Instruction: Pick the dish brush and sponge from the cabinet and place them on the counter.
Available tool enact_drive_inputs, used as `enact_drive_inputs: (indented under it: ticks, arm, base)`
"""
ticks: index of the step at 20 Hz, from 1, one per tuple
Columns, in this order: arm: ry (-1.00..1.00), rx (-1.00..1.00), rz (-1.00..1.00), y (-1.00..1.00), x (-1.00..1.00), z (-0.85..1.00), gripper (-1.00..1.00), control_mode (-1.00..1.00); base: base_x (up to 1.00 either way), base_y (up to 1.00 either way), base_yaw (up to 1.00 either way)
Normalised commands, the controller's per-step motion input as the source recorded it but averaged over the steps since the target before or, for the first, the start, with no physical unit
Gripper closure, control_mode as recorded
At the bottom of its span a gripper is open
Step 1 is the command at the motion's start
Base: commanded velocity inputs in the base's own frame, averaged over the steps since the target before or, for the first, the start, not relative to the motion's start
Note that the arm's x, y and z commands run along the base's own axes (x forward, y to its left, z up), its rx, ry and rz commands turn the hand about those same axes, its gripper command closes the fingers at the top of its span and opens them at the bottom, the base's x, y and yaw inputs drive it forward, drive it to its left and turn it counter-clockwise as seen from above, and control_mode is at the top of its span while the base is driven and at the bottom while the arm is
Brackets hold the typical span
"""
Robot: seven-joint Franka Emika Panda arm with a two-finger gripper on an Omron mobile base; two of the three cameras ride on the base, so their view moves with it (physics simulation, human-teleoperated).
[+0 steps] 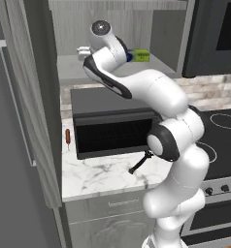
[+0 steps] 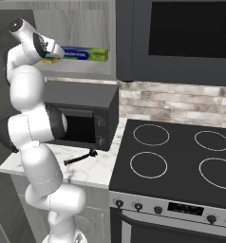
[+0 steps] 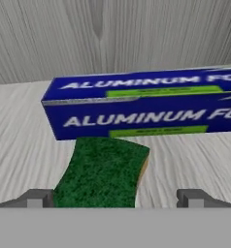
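The two-finger pincer (image 3: 115, 197) of the white arm reaches into the grey wood-grain wall cabinet (image 1: 69, 72) and stands released, its two dark finger tips (image 3: 35, 198) spread wide apart and closed on nothing; between those tips, nearer the one on the left of the hand view, lies the small rectangular sponge (image 3: 102, 172), yellow with its dark green scouring layer turned upward, flat on the pale inner shelf (image 3: 20, 145); from the hand view I cannot tell whether the left tip touches the sponge's edge, while the other tip stands clear of it; just beyond the sponge, farther from the pincer, lies the long blue-and-green aluminium foil box (image 3: 146, 104), lengthwise across the shelf, its near face close against the sponge's far edge; well below the pincer, on the white marble counter (image 1: 93, 177) with grey veins, lies the thin black dish brush (image 1: 139, 163), in front of the black toaster oven (image 1: 112, 126); a small orange-red stick (image 1: 67, 136) lies on the same counter, beside the oven's left end; to the right of the counter is the black stovetop (image 2: 176, 156) with ring burners.
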Motion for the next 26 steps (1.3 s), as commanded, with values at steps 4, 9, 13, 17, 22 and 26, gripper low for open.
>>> enact_drive_inputs:
  ticks: [4,9,13,17,22,26]
  arm:
    - [0.00,0.04,-0.06,0.00,0.26,0.04,-1.00,-1.00]
    - [0.00,0.11,-0.07,0.01,0.08,0.01,-1.00,-1.00]
    - [0.00,0.12,-0.14,0.12,0.00,0.00,-1.00,-1.00]
    - [0.00,0.08,-0.11,0.13,-0.01,0.00,-1.00,-1.00]
    - [0.01,0.05,-0.06,0.01,-0.10,-0.04,-1.00,-1.00]
    - [0.06,0.02,-0.04,0.00,-0.12,-0.21,-1.00,-1.00]
  base:
    - [0.00,0.00,0.00]
    - [0.00,0.00,0.00]
    - [0.00,0.00,0.00]
    - [0.00,0.00,0.00]
    - [0.00,0.00,0.00]
    - [0.00,0.00,0.00]
